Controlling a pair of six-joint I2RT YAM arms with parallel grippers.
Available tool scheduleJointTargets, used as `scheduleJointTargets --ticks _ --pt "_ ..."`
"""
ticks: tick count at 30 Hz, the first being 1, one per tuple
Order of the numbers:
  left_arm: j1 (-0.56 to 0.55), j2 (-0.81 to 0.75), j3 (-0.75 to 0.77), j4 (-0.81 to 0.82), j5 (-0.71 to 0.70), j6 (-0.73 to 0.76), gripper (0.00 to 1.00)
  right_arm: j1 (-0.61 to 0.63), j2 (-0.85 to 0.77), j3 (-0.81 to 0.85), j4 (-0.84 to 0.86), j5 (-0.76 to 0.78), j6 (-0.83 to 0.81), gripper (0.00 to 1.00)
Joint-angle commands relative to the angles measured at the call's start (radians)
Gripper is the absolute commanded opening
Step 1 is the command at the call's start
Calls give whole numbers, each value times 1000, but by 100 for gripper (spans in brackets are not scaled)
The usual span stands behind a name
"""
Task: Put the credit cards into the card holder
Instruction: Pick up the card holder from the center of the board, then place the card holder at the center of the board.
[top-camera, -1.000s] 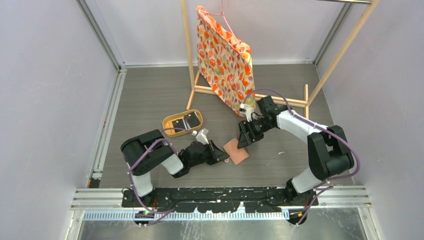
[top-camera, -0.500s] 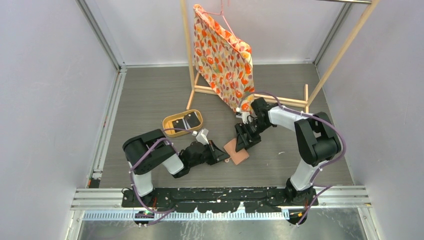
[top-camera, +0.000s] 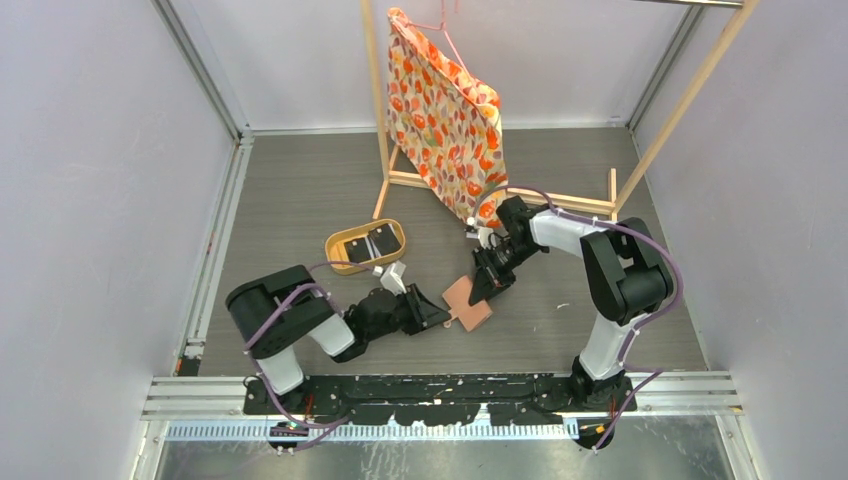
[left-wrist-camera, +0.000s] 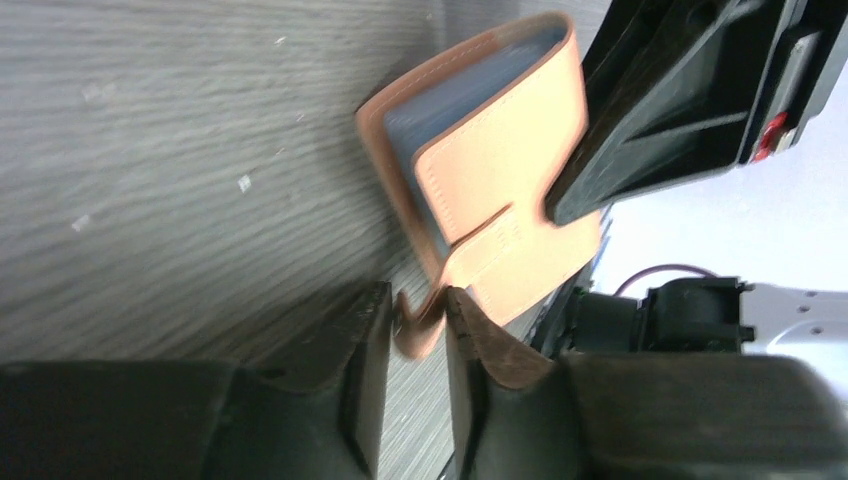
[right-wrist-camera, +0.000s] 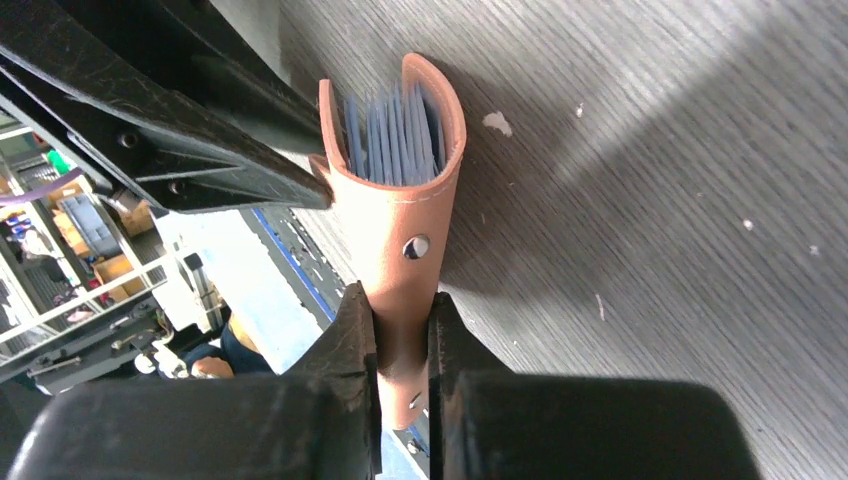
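Right pincer (right-wrist-camera: 402, 305) clamps card holder (right-wrist-camera: 400, 190); left pincer (left-wrist-camera: 417, 310) straddles blurred snap tab (left-wrist-camera: 480, 250), cannot tell if gripping.

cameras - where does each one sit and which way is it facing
top external: above and behind the bases, looking down on the table; left arm and right arm show whole.
left wrist: on the left arm, looking along its jaws at the card holder, tab between them.
right wrist: on the right arm, looking along its jaws, clamped on the card holder.
shared: all three show the card holder; each wrist view catches the other arm's jaws.
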Motion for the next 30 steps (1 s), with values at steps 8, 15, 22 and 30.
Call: scheduleJointTargets --ticks 8,15,22,30 --pt "9 -508 -98 -407 -93 154 68 -31 -46 27 -8 -171 -23 1" --pt "9 -752 -72 -581 -52 251 90 -31 -130 14 12 -320 -20 1" --pt "9 -812 -111 -505 -67 215 100 -35 -206 5 16 -441 -29 1" --pt "9 -728 -69 -327 -18 183 100 -35 -224 18 -46 -521 -96 1"
